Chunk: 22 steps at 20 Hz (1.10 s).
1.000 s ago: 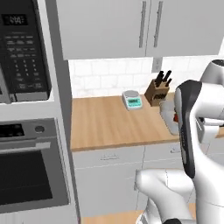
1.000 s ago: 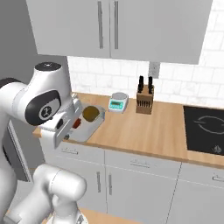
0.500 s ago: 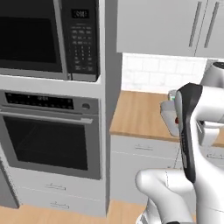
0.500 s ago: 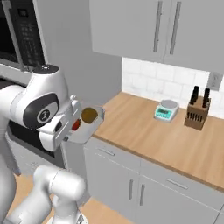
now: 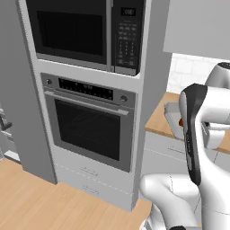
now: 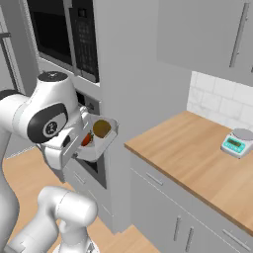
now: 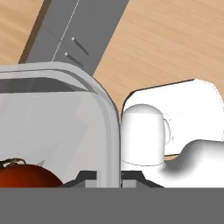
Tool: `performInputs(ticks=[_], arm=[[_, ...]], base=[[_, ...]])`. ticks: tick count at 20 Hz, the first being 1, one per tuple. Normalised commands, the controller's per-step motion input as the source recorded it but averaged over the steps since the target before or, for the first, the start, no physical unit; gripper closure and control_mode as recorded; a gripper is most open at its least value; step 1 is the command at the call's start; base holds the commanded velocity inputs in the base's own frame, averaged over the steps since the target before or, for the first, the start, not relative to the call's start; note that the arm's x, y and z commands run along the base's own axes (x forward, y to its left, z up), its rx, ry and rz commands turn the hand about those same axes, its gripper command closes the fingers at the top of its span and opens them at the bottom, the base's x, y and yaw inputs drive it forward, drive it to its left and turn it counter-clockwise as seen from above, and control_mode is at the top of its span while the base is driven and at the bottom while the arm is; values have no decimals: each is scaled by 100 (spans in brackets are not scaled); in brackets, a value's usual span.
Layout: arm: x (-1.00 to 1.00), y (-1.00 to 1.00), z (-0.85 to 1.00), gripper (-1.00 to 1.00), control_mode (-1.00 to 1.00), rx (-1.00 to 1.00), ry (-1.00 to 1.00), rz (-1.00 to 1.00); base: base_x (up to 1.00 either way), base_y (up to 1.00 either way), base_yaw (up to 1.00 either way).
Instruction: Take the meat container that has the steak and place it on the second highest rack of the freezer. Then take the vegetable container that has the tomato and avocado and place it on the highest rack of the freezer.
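- The white arm's two-finger gripper (image 7: 108,175) is clamping the rim of a clear, pale grey, round-cornered vegetable container (image 6: 106,141), its jaws closed on the wall with one dark finger tip on each side of it, as the hand view shows.
- The container is hanging in the air in front of the black-windowed built-in oven (image 5: 92,128), off the light wooden countertop (image 6: 197,163) and to the left of its end in the right base view.
- A small glossy round red tomato (image 7: 24,176) is lying inside the container near the gripped wall; in the right base view it is peeking out red (image 6: 86,140) beside the hand.
- A rounded olive-brown avocado (image 6: 102,128) is sitting in the same container, just beside the tomato.
- A black microwave (image 5: 85,33) is sitting above the oven in the tall grey cabinet column.
- A small teal-faced kitchen scale (image 6: 236,143) is standing on the countertop by the white tiled wall, well apart from the container.
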Motion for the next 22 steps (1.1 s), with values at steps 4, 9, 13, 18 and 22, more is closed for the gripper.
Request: performInputs(ticks=[4, 9, 13, 18, 22], arm=[[0, 0, 0, 100, 100, 0, 0, 0], [0, 0, 0, 100, 100, 0, 0, 0], [0, 0, 0, 100, 100, 0, 0, 0], [0, 0, 0, 100, 100, 0, 0, 0], [0, 0, 0, 100, 100, 0, 0, 0]], base=[[-47, 67, 32], [-8, 99, 58], [43, 98, 18], [72, 93, -11], [90, 54, -4]])
